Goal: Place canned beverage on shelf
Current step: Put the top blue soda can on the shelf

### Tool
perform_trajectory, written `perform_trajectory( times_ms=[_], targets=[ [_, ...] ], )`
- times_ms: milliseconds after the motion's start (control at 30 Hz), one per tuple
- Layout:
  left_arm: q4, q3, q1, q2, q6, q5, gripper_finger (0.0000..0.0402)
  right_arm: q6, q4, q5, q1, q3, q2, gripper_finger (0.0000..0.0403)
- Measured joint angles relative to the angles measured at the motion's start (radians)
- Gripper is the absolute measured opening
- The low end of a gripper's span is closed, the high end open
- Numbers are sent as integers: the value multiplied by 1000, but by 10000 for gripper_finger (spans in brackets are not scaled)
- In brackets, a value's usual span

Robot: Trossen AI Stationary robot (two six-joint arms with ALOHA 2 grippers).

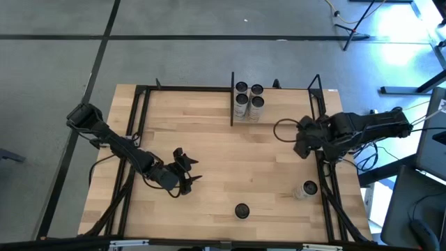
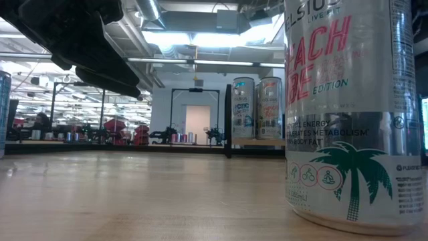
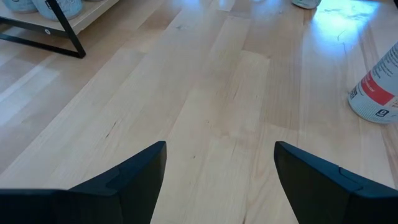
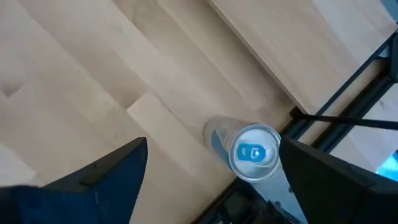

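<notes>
Holding four cans | shelf | left tool released | right tool released

In the low view the nearest can is cut off by the top edge, so its lid and part of its lettering are lost. A dark arm runs off the top left corner. On the shelf, only two cans show; any behind are hidden. The left wrist view crops a can at its right edge.

Table bears two cans; shelf four.
</notes>
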Motion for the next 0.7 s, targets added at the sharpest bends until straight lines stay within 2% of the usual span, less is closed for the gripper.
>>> perform_trajectory(
  times_ms=[167,300,700],
  targets=[
    [1,0,3,0,7,0,291,17,-13,40,-3,-50,-17,348],
    [4,0,3,0,7,0,291,10,-9,47,-53,-103,-16,348],
    [4,0,2,0,8,0,291,-113,4,-12,-231,-240,-21,348]
  ],
)
